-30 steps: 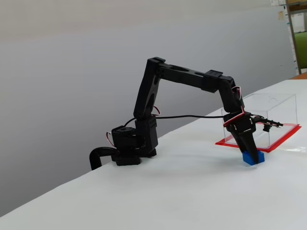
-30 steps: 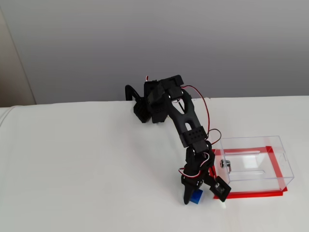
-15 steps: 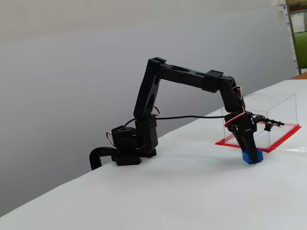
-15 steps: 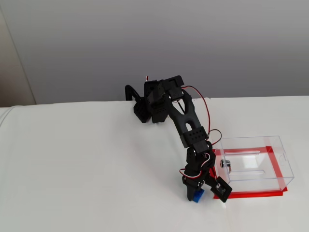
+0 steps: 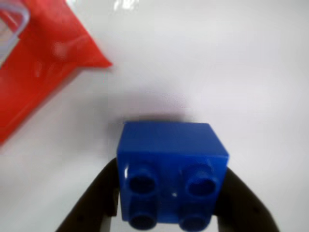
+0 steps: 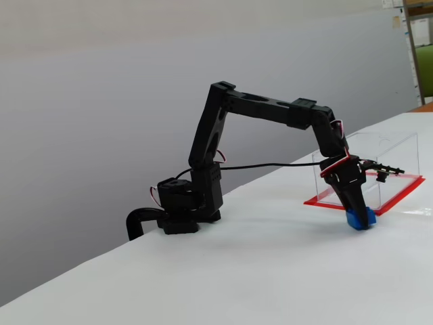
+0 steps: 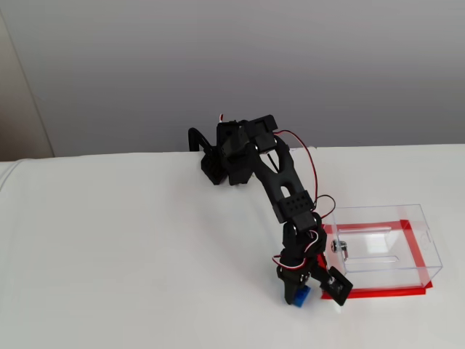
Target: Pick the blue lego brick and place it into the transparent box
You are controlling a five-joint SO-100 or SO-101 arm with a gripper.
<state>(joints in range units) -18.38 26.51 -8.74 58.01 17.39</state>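
Note:
The blue lego brick (image 5: 171, 169) sits between my two black fingers, studs facing the wrist camera. It is at or just above the white table. My gripper (image 5: 169, 212) is shut on its sides. In a fixed view the gripper (image 6: 358, 215) holds the brick (image 6: 360, 221) just in front of the transparent box (image 6: 396, 152). In another fixed view the brick (image 7: 298, 297) and gripper (image 7: 296, 289) are just left of the box's (image 7: 381, 292) near left corner. The box's red base (image 5: 43, 63) shows at the wrist view's upper left. Its silver lock (image 7: 339, 246) faces the arm.
The arm's base (image 6: 183, 217) is clamped at the table's far edge. A black cable (image 6: 270, 164) hangs along the arm. The white table (image 7: 131, 254) spreads wide to the left in that fixed view.

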